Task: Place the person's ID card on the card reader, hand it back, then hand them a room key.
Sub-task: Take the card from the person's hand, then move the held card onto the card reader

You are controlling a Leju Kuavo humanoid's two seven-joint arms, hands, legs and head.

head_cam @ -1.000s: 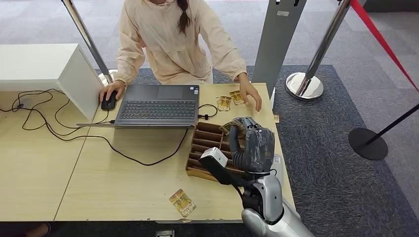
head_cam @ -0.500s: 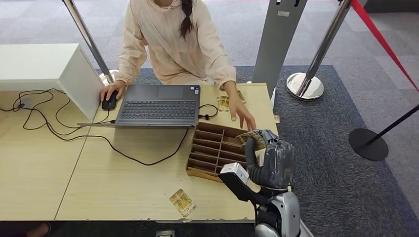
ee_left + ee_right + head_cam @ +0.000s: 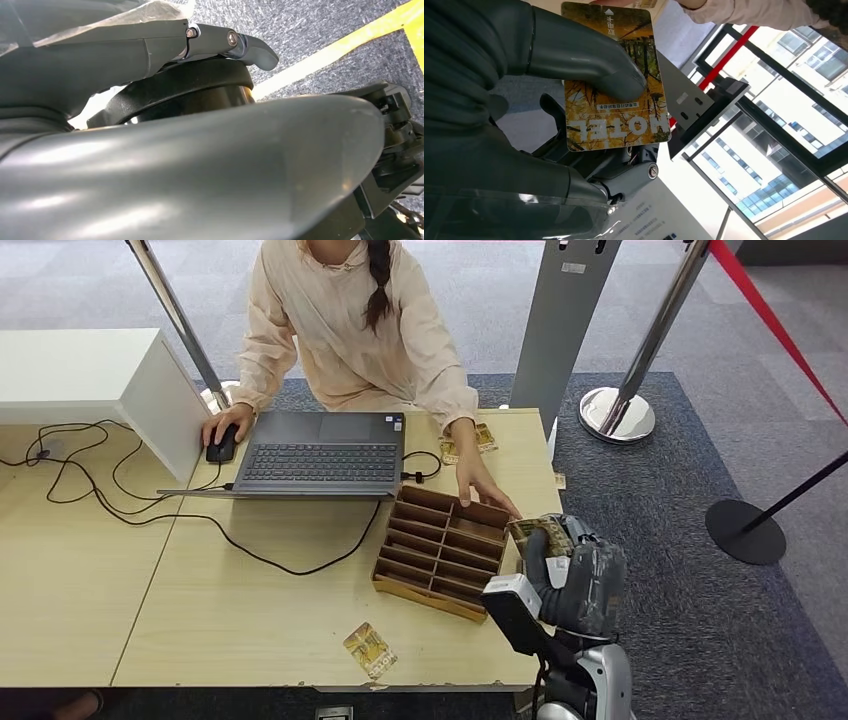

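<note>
Right wrist view: right hand [image 3: 524,100] pinches room key [image 3: 616,85].

"HOTEL" is printed in large white letters on the room key [image 3: 616,80]; the smaller lines on it cannot be read.

A hotel check-in desk in a lobby.

A wooden counter [image 3: 250,580] carries a laptop [image 3: 320,453], a divided card tray [image 3: 440,550] and key cards; the one close to the wrist camera [image 3: 616,80] reads "HOTEL". Queue posts [image 3: 640,350] with a red rope [image 3: 770,320] stand on grey carpet [image 3: 690,540], and a person [image 3: 350,330] sits opposite.
</note>
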